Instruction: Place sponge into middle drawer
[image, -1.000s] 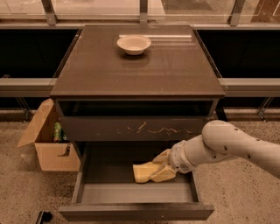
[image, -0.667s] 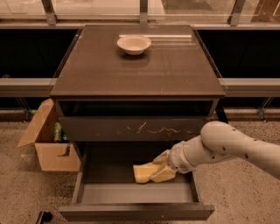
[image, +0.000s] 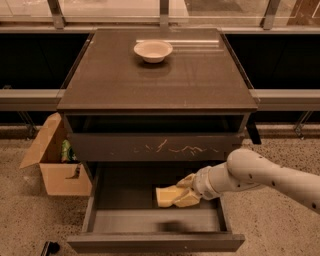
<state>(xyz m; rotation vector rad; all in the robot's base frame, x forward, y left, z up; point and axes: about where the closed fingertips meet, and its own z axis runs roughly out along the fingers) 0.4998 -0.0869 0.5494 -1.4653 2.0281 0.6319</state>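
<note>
The yellow sponge (image: 166, 195) is inside the open middle drawer (image: 125, 200), right of centre, at or just above its grey floor. My gripper (image: 186, 192) reaches in from the right on a white arm (image: 260, 175). Its pale yellow fingers (image: 188, 200) are opening at the right end of the sponge. The drawer's plain front panel (image: 155, 242) is pulled out towards the camera.
The drawer above (image: 160, 147), with white scratches on its front, stands slightly open over the back of the middle drawer. A pale bowl (image: 153, 51) sits on the cabinet top. An open cardboard box (image: 55, 170) stands on the floor to the left.
The arm has moved lower and the gripper has begun to open. The sponge stays in nearly the same place inside the drawer.
</note>
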